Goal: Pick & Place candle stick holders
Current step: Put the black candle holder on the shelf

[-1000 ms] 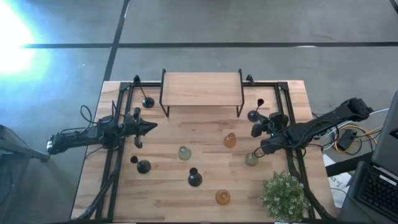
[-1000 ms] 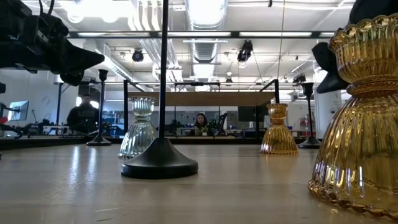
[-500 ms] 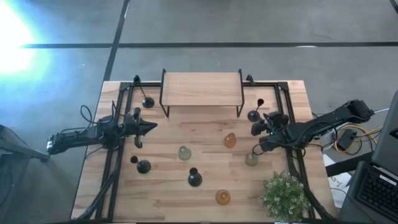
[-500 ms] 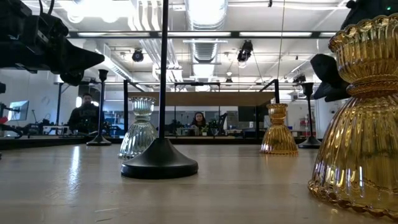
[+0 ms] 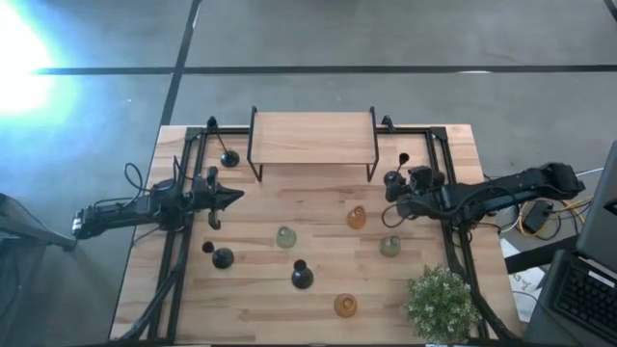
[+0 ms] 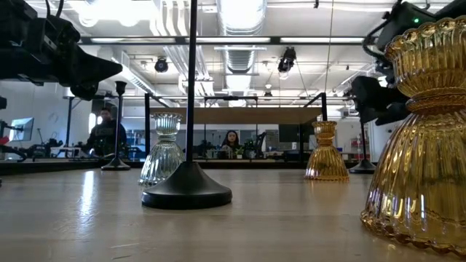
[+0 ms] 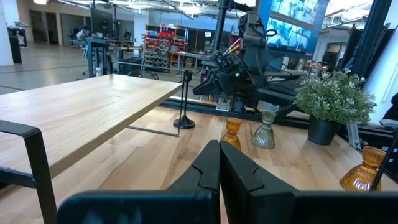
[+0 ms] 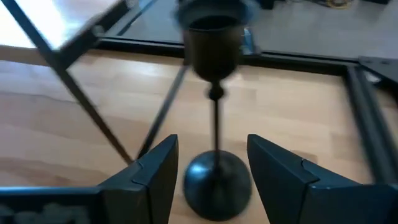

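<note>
My right gripper (image 8: 214,180) is open, its two fingers on either side of a black candle stick holder (image 8: 213,37) with a round base and thin stem. From above, this holder (image 5: 403,157) stands by the shelf's right leg, with the right gripper (image 5: 393,193) at its base. Other holders stand around the table: black ones (image 5: 228,159) (image 5: 223,257) (image 5: 302,279), pale-green glass ones (image 5: 286,237) (image 5: 389,247) and amber ones (image 5: 357,218) (image 5: 345,306). My left gripper (image 5: 231,197) hovers shut and empty at the left side.
A wooden shelf riser (image 5: 313,138) on black legs stands at the back middle. A potted plant (image 5: 441,302) sits at the front right corner. Black frame rails (image 5: 179,260) run along both table sides. People show in the room beyond.
The right gripper has opened and moved a little down and toward the back, near the black holder by the shelf leg. The left arm has not moved.
</note>
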